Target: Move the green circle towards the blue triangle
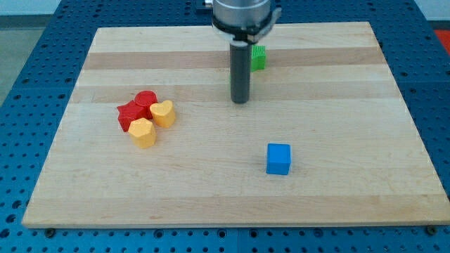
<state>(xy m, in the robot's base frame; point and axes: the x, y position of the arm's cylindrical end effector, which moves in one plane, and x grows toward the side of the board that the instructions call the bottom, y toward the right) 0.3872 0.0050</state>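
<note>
One pale wooden board (232,197) lies on a blue perforated table (28,49) and carries seven small blocks in all: two red, two yellow, one blue and two green. One dark straight rod (241,70) hangs from a grey mount at the view's top; it has no jaws and holds nothing. My tip (241,102) rests on bare wood, touching no block. The blue cube (278,158) stands alone toward the view's bottom right of the tip. At the view's left, four blocks are huddled touching: a red star-like block (129,117), a red rounded block (145,100), a yellow heart-like block (164,112) and a yellow hexagon-like block (143,132). One green block (259,58), shape unclear, sits just right of the rod, partly hidden behind it.
</note>
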